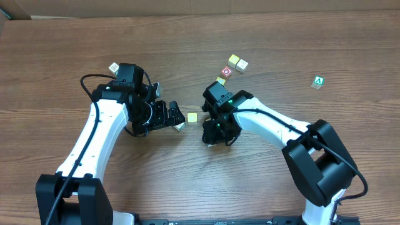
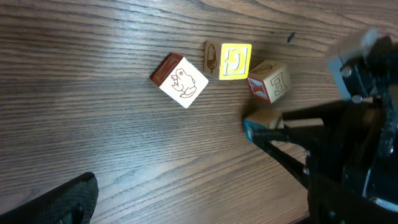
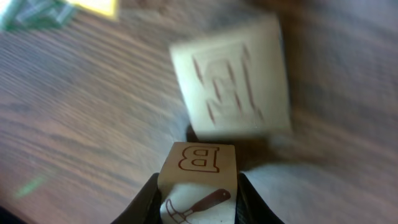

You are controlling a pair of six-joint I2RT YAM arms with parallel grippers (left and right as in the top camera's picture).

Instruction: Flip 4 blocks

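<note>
At the counter's (image 1: 187, 181) middle the frog block (image 2: 182, 81), J block (image 2: 235, 61) and E block (image 2: 270, 82) lie in a left-to-right row, the B block (image 3: 200, 180) on the E block's near-edge side between the right gripper's (image 3: 199, 202) fingers. Four cubes (image 1: 233, 60) cluster toward the far edge, the A cube (image 1: 319, 82) well right of them, a lone cube (image 1: 114, 67) well left of them.

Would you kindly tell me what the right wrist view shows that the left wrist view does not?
Only the right wrist view shows the printed faces of the pale wooden cube lettered B, with a tool drawing below the letter, clamped in the right gripper. Only the left wrist view shows the white-faced wooden cube with an animal drawing. Both show the pale wooden cube printed with an E, lying just beyond the held one on the brown wood-grain table.
</note>
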